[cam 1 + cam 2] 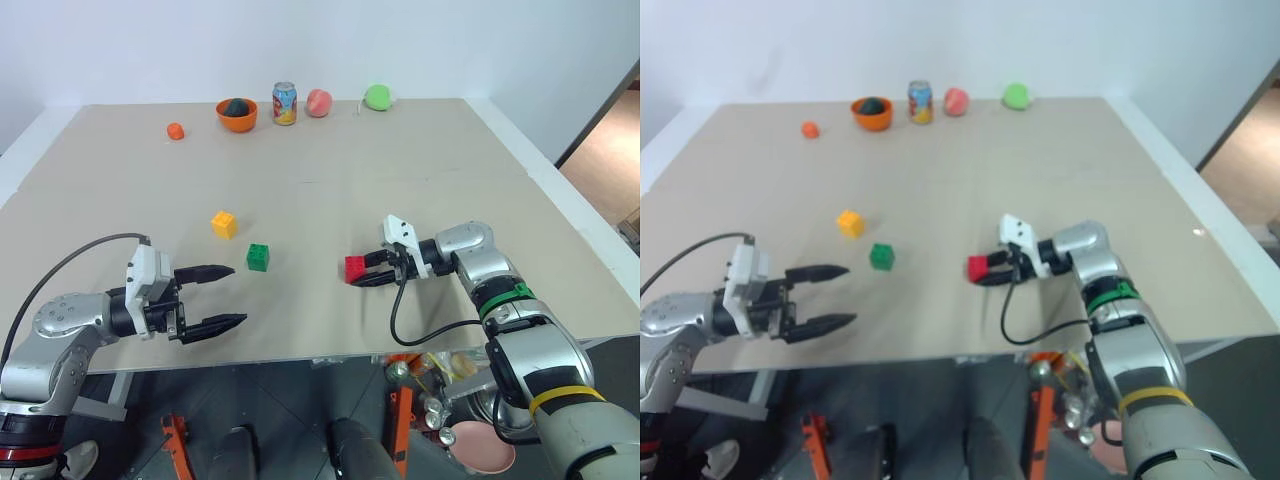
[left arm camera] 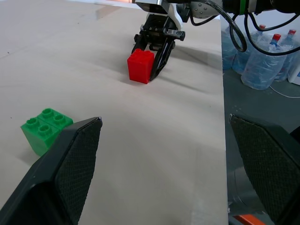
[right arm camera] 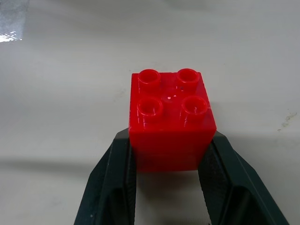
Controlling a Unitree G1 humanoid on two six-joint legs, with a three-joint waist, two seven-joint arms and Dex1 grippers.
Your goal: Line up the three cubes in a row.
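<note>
Altogether three cubes, red cube in right tool

Red cube: glossy moulded plastic, smooth studs, highlights on top. Green cube and yellow cube: same shiny plastic. Table: matt beige, faintly scuffed. Left gripper fingers: black, finely textured pads. Drink can: glossy printed metal.
</note>
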